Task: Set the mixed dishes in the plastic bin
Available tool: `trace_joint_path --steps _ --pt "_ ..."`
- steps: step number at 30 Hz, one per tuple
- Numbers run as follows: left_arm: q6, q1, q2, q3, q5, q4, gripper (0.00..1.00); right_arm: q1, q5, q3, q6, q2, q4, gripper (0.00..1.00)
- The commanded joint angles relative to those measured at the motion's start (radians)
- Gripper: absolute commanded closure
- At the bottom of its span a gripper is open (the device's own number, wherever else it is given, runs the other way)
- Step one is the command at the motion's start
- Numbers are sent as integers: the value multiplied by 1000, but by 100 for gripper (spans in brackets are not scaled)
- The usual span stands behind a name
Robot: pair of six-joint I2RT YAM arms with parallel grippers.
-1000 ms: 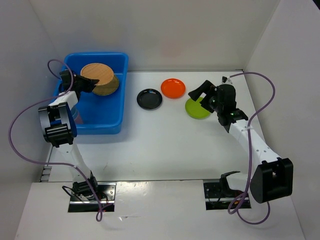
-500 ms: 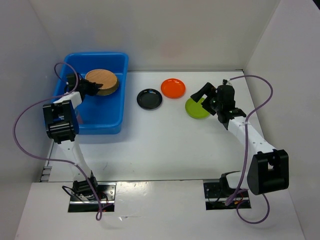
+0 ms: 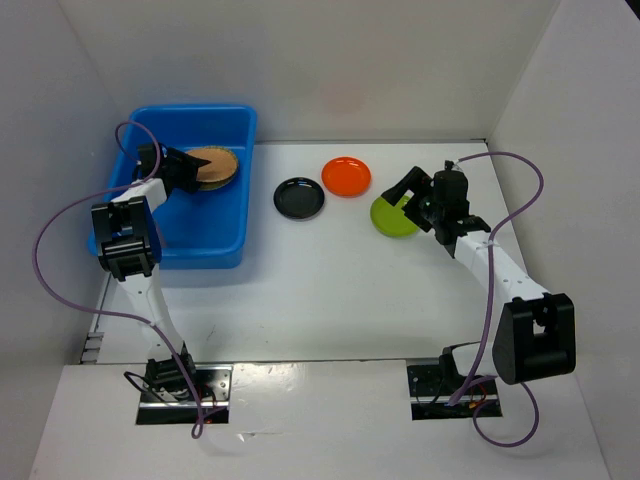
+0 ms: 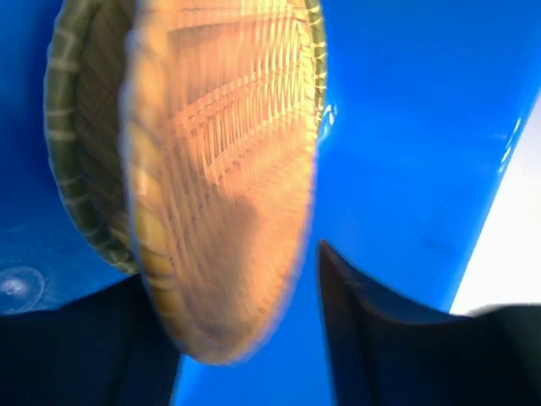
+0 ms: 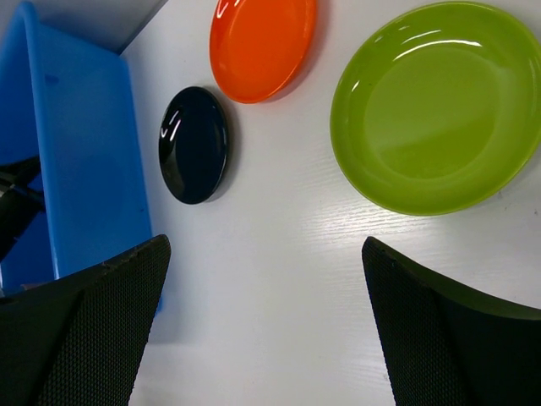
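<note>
The blue plastic bin (image 3: pixel 220 240) stands at the back left. Two tan woven plates (image 3: pixel 212 166) are inside it, one over the other. In the left wrist view the nearer tan plate (image 4: pixel 220 169) is blurred and stands between my left gripper's (image 4: pixel 230 262) open jaws, with a clear gap to the right finger (image 4: pixel 363 338); a darker woven plate (image 4: pixel 80 152) lies behind it. The black plate (image 3: pixel 299 198), orange plate (image 3: pixel 346 176) and lime green plate (image 3: pixel 390 218) sit on the table. My right gripper (image 3: pixel 405 195) hangs open and empty beside the green plate (image 5: pixel 435 106).
White walls close in the table at the back and on both sides. In the right wrist view the black plate (image 5: pixel 194 144) and orange plate (image 5: pixel 262 46) lie between the green plate and the bin's wall (image 5: pixel 84 161). Purple cables loop off both arms.
My left gripper has opened and let go of the tan plate, which has dropped lower onto the other one in the bin. The right arm has come down a little.
</note>
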Motion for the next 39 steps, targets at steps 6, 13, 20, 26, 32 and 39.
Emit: trace_joint_path --steps 6,13,20,26,32,39 --pt "70 -3 -46 99 -15 -94 12 -17 -20 -10 1 19 18 1" --pt "105 6 -89 196 -131 -323 0 -17 -40 -10 1 29 27 1" --pt "117 6 -62 349 -219 -564 0 -17 -49 -10 1 20 27 1" --pt "105 -14 8 434 -230 -640 0 -17 -58 -10 1 0 16 1" --pt "117 -23 -2 409 -207 -579 0 -17 -4 -19 -11 -20 16 1" --pt "206 -45 -63 397 -366 -636 0 -61 30 -8 -30 85 13 0"
